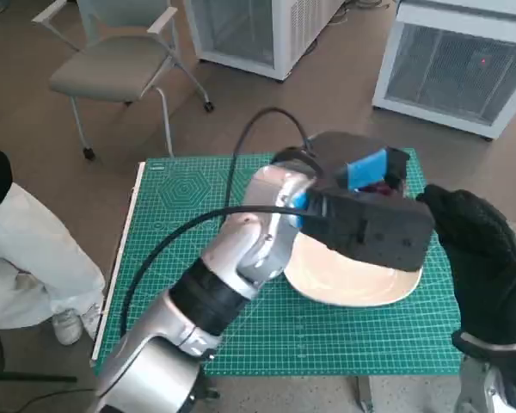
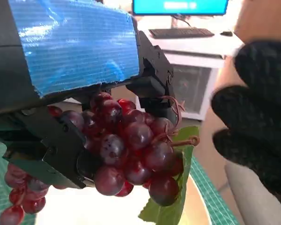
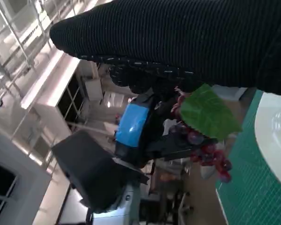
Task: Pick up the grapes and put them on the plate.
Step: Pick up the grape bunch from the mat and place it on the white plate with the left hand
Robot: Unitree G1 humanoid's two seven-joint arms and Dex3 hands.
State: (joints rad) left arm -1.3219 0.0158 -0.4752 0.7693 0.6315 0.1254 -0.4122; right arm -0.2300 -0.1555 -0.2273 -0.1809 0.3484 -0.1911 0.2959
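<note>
The bunch of dark red grapes (image 2: 126,150) fills the centre of the left wrist view, gripped by the left hand (image 2: 75,70), whose black fingers (image 2: 56,154) pinch the cluster from the lower left and the upper right of that frame. A green leaf (image 2: 175,197) hangs off the bunch at the bottom centre, and a curled brown stem (image 2: 182,140) pokes out just right of the middle. Below the fruit lies the pale surface of the plate (image 2: 107,208), with no contact between them visible.

In the head view the left hand (image 1: 370,211) sits right of centre, over the far part of the cream plate (image 1: 353,288); only a sliver of the red grapes (image 1: 380,188) shows beside the blue tape. The plate rests on the green cutting mat (image 1: 198,198) that covers the table.

The right hand (image 1: 473,249), in its knitted glove, stands at the right edge of the head view, just beside the plate, holding nothing; its dark fingertips (image 2: 253,117) appear slightly apart at the right of the left wrist view, near the grapes.

In the upper left of the head view a grey chair (image 1: 112,64) stands on the floor, and a person's pale trouser leg and shoe (image 1: 43,275) show at the left edge.
</note>
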